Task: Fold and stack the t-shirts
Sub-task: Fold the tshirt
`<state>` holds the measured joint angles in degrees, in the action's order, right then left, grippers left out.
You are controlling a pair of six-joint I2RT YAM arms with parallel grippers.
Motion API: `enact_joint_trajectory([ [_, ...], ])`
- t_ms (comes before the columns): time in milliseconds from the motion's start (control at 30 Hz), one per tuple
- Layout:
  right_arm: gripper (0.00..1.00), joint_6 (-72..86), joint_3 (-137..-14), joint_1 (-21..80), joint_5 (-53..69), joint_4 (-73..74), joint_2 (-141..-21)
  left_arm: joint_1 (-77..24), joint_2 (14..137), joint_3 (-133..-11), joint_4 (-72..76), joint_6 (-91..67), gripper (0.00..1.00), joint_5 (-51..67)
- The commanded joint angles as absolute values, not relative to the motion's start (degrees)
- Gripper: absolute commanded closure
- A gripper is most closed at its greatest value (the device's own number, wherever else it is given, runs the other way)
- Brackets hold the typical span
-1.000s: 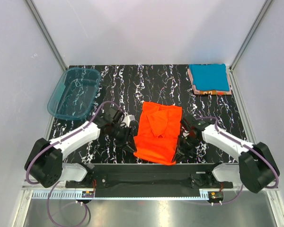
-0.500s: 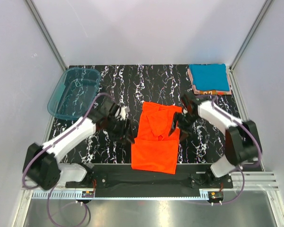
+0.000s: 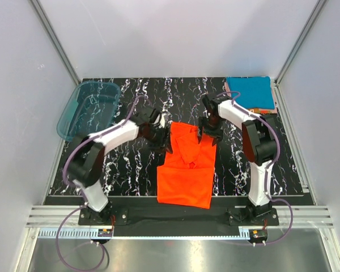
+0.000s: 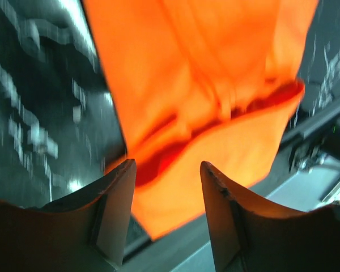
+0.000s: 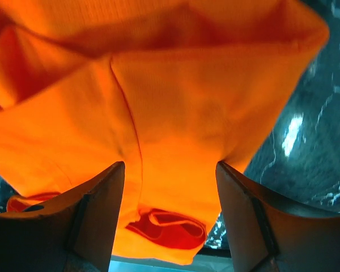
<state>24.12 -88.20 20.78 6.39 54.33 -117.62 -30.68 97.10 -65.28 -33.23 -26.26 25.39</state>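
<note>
A bright orange-red t-shirt [image 3: 184,175] lies partly folded in the middle of the black marbled table [image 3: 130,164], its near half flat and its far half bunched. My left gripper [image 3: 160,137] hangs open at the shirt's far left corner, and my right gripper [image 3: 208,134] hangs open at its far right corner. In the left wrist view the gripper [image 4: 165,181] has the shirt [image 4: 204,85] beyond its spread fingers. In the right wrist view the gripper [image 5: 171,190] hovers over the shirt [image 5: 181,113], jaws apart with nothing gripped. A stack of folded t-shirts [image 3: 249,93], teal on top, sits at the far right corner.
A translucent teal tub [image 3: 88,111] stands at the far left of the table. A metal rail [image 3: 175,215] carrying the arm bases runs along the near edge. White walls enclose the left, right and back sides.
Both grippers opened and let go of the shirt's near sides, then moved away from me to its far corners. The shirt's near half now lies flatter and closer to the front edge.
</note>
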Motion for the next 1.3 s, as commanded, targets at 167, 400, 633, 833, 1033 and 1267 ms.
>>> enact_joint_trajectory([
  [167,0.28,22.9,-98.9,20.7,3.4,54.7,-126.3,-28.7,116.7,-80.1,-28.6,-30.5,0.46,24.2],
  [400,0.28,20.5,-119.5,20.7,5.5,58.4,-138.5,-22.7,126.5,-90.4,-31.7,-31.2,0.46,25.2],
  [633,0.24,20.0,-142.0,20.7,6.6,70.0,-146.1,-20.9,126.4,-105.6,-41.7,-24.1,0.42,25.3],
  [833,0.13,19.2,-124.6,20.7,6.5,66.7,-130.3,-21.0,112.3,-99.1,-43.9,-20.5,0.37,23.3],
  [1033,0.16,15.7,-105.0,20.7,10.2,62.3,-118.4,-20.9,105.7,-88.4,-47.5,-18.2,0.39,23.3],
  [1267,0.34,16.3,-93.0,20.7,14.8,55.4,-113.2,-21.0,103.8,-77.4,-42.8,-17.8,0.51,22.3],
])
